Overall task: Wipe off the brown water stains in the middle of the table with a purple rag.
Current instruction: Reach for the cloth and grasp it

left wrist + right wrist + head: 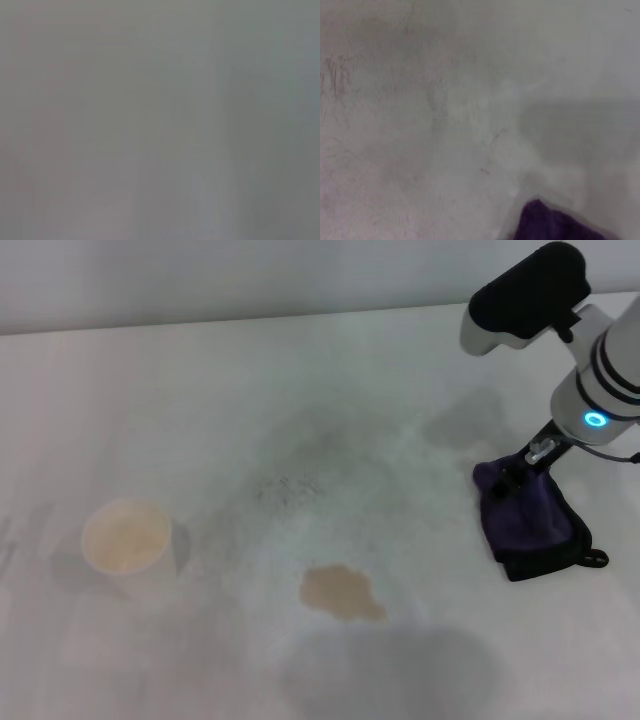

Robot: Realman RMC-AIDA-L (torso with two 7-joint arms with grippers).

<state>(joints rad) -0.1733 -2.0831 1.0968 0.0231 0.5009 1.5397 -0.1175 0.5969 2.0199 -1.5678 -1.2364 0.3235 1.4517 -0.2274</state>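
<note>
I count one stain (342,593) on the table (300,390) — tan, left of and nearer to me than the single rag (525,515). One cup (126,536) sits well left of the stain. My right gripper (522,472) is down on the rag's far edge — I cannot tell whether it is clamped. The left arm is out of sight.

soft even light, hazy blur, faint shadows on table (300,390), left wrist view featureless grey
</note>
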